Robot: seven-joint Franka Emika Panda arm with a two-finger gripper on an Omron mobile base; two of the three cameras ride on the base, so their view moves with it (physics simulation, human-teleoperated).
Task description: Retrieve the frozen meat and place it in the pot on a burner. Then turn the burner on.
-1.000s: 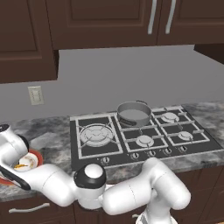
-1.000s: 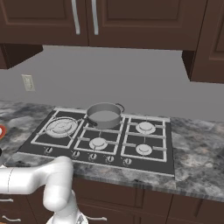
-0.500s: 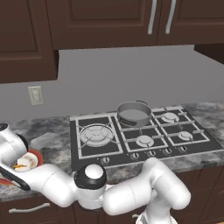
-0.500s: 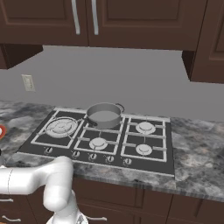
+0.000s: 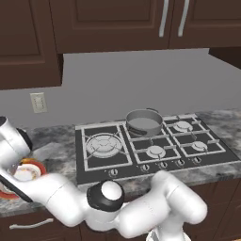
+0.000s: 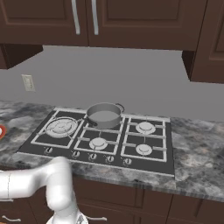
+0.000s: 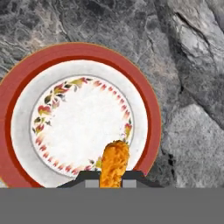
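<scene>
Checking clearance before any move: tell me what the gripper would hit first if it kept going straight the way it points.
The plate. The gripper, shut on the frozen meat, points straight at it, so the meat's tip would probably touch its white centre first; depth is unclear.

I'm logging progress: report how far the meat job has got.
Done: the claw has shut on the frozen meat, at the rim of the plate. In hand: carrying it off. Left: drop it into the pot on the cooktop, then turn the burner on.

Two base views flanking one cooktop (image 5: pixel 150 146); hand view close above plate (image 7: pixel 83 118).
</scene>
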